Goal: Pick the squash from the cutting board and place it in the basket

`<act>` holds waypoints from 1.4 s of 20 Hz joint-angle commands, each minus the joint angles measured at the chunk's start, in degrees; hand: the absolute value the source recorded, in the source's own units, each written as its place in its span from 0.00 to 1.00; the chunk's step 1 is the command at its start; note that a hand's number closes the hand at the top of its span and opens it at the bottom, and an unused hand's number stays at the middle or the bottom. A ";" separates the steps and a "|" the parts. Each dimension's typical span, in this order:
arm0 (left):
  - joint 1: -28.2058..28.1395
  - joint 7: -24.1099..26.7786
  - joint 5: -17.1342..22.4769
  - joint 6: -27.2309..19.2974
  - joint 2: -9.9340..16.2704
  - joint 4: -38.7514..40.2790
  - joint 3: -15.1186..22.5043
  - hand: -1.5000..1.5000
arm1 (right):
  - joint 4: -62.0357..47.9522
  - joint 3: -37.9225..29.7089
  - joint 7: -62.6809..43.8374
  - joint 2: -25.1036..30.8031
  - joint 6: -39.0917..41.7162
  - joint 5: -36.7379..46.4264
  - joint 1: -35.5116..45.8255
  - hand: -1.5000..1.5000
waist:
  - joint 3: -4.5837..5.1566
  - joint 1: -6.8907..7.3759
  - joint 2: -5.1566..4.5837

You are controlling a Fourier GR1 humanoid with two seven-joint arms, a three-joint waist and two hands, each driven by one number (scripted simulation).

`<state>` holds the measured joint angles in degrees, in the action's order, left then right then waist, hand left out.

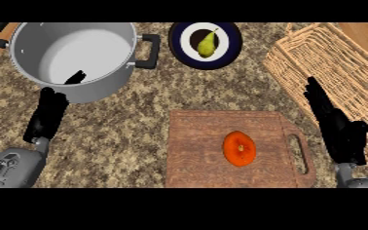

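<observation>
— Nearest to us, what do you see?

— Two grey forearms come in from the lower edge. Just beyond them lies the cutting board, its handle turned toward the right side. The squash rests on it, a little right of the middle, orange and round, and nothing touches it.

— And the hands?

— The right hand stands beside the board's handle, with fingers straight and apart, pointing away from us, and it holds nothing. Its tips reach over the near edge of the basket. I judge it waits there because it is between the squash and the basket, so it is the natural hand for this work. The left hand is at the left edge, fingers also straight and holding nothing. It only rests, with one finger reaching over the rim of the pot.

— What is further away?

— The pot stands far left, with a black handle. A dark plate with a pear lies behind the board. The basket is at the far right, well apart from the squash, so I judge the task has not yet begun.
</observation>
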<state>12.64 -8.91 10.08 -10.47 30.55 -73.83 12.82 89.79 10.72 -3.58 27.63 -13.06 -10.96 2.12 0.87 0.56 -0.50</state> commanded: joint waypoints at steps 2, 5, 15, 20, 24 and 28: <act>-0.14 1.64 0.17 -0.40 -1.81 1.40 -1.60 0.50 | -0.61 -3.20 12.62 -5.85 3.40 -5.73 -1.96 1.00 | -0.98 -0.93 0.44; 0.16 1.55 1.06 -0.46 -0.85 -0.73 -2.74 0.50 | 1.32 -7.14 22.23 -12.24 7.51 -15.00 -2.16 1.00 | -1.30 -1.09 0.67; 0.13 1.21 0.73 -0.46 -4.04 0.15 -1.54 0.50 | 17.12 8.87 37.84 -26.19 -17.06 14.21 -7.22 0.00 | -0.65 -1.94 0.86; -0.06 -0.58 0.71 -2.02 -4.12 -1.94 -1.86 0.50 | 16.35 5.64 24.19 -12.51 -19.95 26.50 -18.76 0.00 | -0.32 -3.48 1.04; -1.44 -0.77 1.00 -1.66 -3.44 -3.56 -2.07 0.50 | 21.73 3.50 14.17 0.33 -13.32 33.26 -25.77 0.00 | -0.18 -3.10 1.19; -1.21 -1.06 0.42 -1.85 -4.08 -3.28 -1.49 0.50 | 31.65 7.31 2.50 7.94 -2.68 35.02 -30.45 0.00 | -0.25 -2.42 0.79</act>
<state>11.69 -9.75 10.61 -12.42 26.63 -76.89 11.18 114.41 15.61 8.38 28.61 -22.25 20.35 -23.21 0.64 -2.31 0.45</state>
